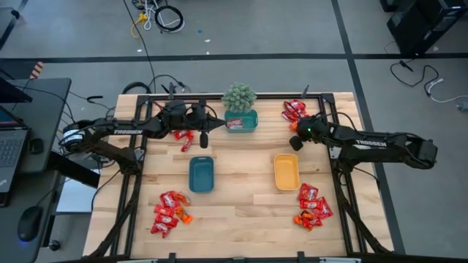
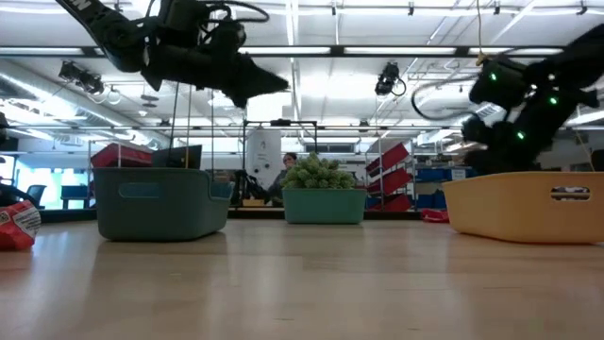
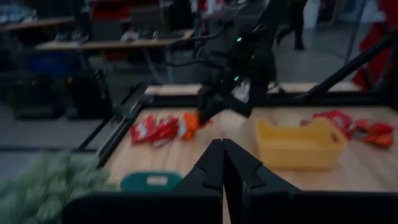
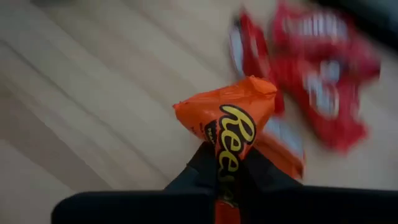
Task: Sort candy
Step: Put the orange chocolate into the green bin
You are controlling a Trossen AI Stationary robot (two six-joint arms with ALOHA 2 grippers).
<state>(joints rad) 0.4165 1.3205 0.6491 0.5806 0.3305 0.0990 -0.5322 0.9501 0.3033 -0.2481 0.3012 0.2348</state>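
Right wrist view: orange candy packet pinched in the right pincer, closed on its edge, lifted off the counter; red packets lie just beyond it. High view, sorting looks barely begun: yellow tray and blue tray both appear empty (insides partly hard to read). Piles left w/ red and orange mixed: by the right pincer, near the left pincer, plus two at the counter's near corners. Left pincer shut, holding nothing, near the potted plant.
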